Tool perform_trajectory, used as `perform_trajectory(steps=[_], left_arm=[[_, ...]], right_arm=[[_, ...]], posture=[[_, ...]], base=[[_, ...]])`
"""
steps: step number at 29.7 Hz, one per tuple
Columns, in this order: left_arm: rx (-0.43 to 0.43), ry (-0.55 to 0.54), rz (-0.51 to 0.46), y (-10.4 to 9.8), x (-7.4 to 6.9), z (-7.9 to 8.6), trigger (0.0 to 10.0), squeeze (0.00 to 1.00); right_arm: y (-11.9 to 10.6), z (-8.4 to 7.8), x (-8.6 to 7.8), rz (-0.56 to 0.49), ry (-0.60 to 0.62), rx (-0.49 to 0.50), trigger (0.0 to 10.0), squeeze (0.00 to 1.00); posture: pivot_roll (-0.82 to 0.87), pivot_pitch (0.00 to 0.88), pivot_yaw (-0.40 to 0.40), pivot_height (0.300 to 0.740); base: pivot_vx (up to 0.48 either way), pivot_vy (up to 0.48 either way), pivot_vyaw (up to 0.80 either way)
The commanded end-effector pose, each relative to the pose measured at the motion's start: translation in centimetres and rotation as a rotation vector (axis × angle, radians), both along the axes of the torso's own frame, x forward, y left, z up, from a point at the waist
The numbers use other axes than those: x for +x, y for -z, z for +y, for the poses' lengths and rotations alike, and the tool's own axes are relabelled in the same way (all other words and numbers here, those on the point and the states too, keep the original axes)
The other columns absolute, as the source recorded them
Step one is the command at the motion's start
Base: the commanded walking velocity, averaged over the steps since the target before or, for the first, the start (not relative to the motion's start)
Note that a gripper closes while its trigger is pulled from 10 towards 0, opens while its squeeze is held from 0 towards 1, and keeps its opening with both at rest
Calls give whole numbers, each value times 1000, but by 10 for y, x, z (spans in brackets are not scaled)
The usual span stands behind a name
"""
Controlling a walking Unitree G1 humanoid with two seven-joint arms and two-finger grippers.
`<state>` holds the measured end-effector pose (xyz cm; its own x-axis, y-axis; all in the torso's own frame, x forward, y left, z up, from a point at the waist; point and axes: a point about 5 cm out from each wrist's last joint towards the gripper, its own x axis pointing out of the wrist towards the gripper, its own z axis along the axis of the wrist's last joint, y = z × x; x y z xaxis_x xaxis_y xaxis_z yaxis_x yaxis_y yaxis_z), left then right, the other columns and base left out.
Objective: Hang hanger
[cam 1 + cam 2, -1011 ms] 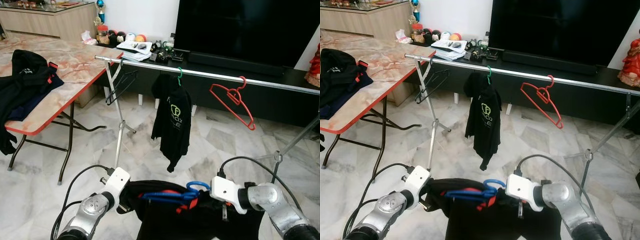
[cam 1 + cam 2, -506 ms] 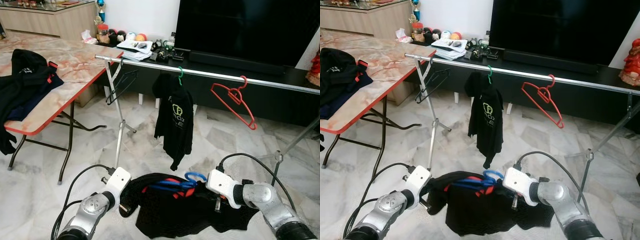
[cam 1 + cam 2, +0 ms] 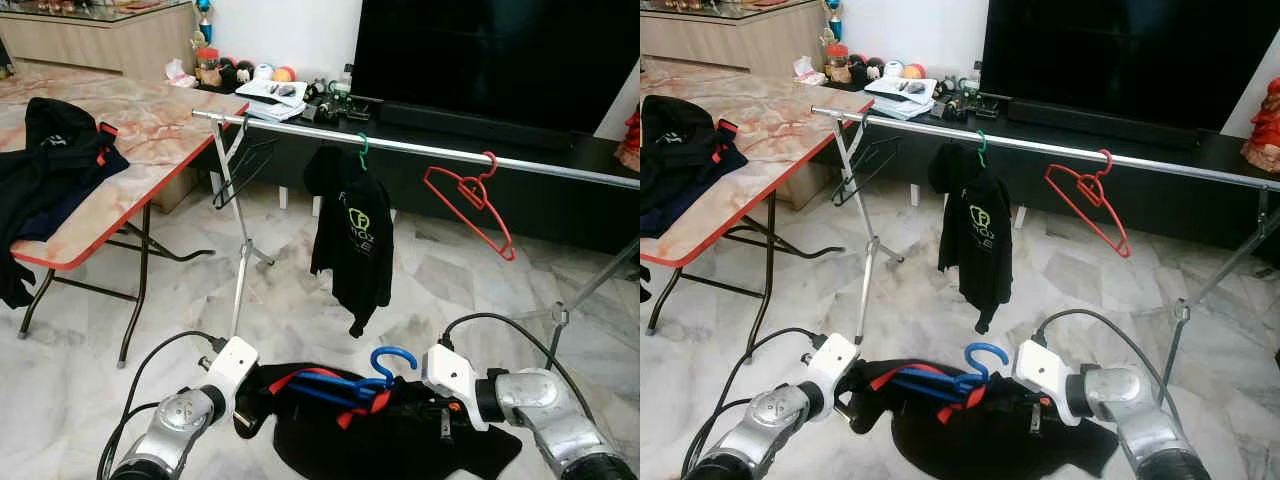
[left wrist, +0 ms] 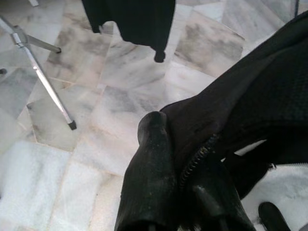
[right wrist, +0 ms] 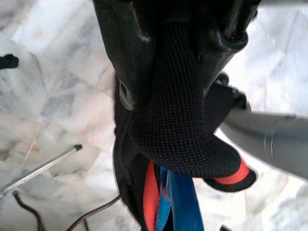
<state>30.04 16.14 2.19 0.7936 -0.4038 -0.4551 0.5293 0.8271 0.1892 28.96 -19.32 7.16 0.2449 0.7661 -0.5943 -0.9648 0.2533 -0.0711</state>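
A blue hanger (image 3: 345, 385) sits inside a black garment (image 3: 400, 450) with red trim, low in front of me over the floor. Its hook (image 3: 393, 355) points up. My left gripper (image 3: 243, 402) is shut on the garment's left side beside the zipper, as the left wrist view shows (image 4: 183, 163). My right gripper (image 3: 437, 405) is shut on a black knit edge of the garment (image 5: 175, 72). Beyond stands a silver clothes rail (image 3: 430, 150). It carries a black hanger (image 3: 243, 165), a green hanger with a black hoodie (image 3: 350, 240) and a bare red hanger (image 3: 470, 200).
A folding table (image 3: 150, 140) with a marble top and red edge stands at the left, with dark clothes (image 3: 50, 150) on it. The rail's stand legs (image 3: 240, 270) (image 3: 590, 290) reach down to the marble floor. Behind the rail are a low dark console and a large TV (image 3: 490, 60).
The garment spread out. The blue hook now stands more upright between my grippers. Both grippers have kept their hold.
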Motion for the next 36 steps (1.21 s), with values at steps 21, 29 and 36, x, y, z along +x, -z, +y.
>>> perform_trajectory(steps=[21,29,36], left_arm=[[-56,36,-32,-17,8,1,0,0],[-201,106,-84,-50,19,-9,0,0],[-245,332,-81,-81,12,-29,0,0]], right_arm=[[11,-3,11,-187,19,-296,0,0],[23,6,14,-209,102,-315,0,0],[22,20,31,-264,315,-260,0,0]], posture=[[134,37,-45,740],[138,36,-46,740],[138,36,-46,740]], base=[[0,0,0],[0,0,0],[0,0,0]])
